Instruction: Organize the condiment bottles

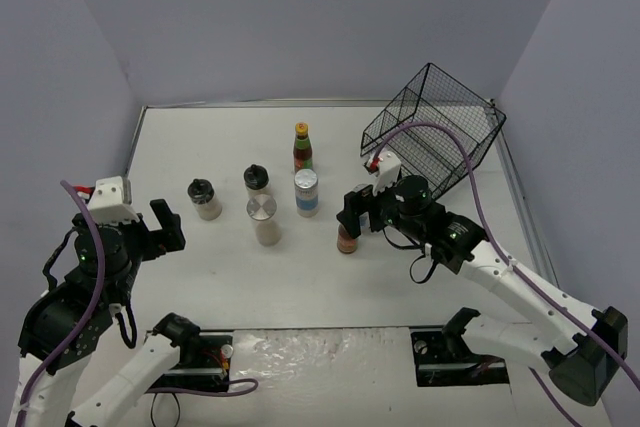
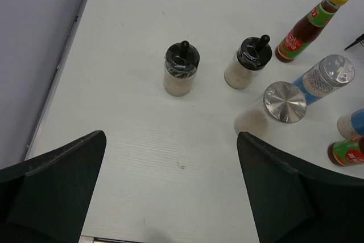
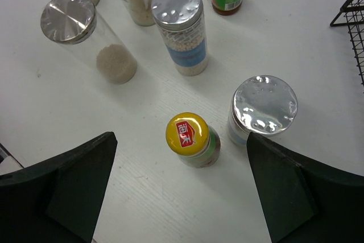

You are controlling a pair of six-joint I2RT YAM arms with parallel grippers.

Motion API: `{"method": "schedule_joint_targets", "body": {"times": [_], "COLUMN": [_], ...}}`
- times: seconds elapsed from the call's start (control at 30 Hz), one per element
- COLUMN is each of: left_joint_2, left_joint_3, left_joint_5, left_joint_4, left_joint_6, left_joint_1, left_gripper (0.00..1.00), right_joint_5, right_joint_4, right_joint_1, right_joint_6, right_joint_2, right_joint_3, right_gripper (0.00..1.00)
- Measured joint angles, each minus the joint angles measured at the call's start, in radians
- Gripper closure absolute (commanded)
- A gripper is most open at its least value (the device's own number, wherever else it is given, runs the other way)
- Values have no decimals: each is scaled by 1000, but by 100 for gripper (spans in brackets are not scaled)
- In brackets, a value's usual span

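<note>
Two black-capped shakers [image 1: 204,198] [image 1: 257,180], a silver-lidded clear jar [image 1: 262,219], a blue-labelled silver-lidded jar [image 1: 306,192] and a yellow-capped sauce bottle [image 1: 302,147] stand mid-table. My right gripper [image 1: 360,215] is open above a second sauce bottle [image 1: 347,240]. In the right wrist view its yellow cap [image 3: 187,134] sits between the spread fingers of the gripper [image 3: 181,157], untouched. A third silver-lidded jar [image 3: 264,109] stands right beside it, close to the right finger. My left gripper [image 1: 165,229] is open and empty at the left; in its wrist view [image 2: 170,140] it hangs over bare table, short of the shakers [image 2: 182,69] [image 2: 248,64].
A black wire basket [image 1: 435,127] lies tilted at the back right, behind my right arm; its edge shows in the right wrist view [image 3: 352,15]. Walls enclose the table on the left, back and right.
</note>
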Motion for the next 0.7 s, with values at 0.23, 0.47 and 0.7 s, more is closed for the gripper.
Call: {"method": "schedule_joint_targets", "body": {"times": [0.23, 0.47, 0.7], "left_joint_2": [0, 0, 0], "left_joint_3": [0, 0, 0], "left_joint_5": [0, 0, 0], "left_joint_4": [0, 0, 0], "left_joint_6": [-14, -16, -16], "left_joint_1": [0, 0, 0], "left_gripper": [3, 3, 3], "right_joint_5": [9, 7, 1], "right_joint_4": [153, 242, 301], "right_joint_1": [4, 6, 17], "right_joint_6": [-2, 4, 5], "right_joint_2": [63, 91, 98], "right_joint_3": [-68, -142, -174], "right_gripper": [27, 40, 44]}}
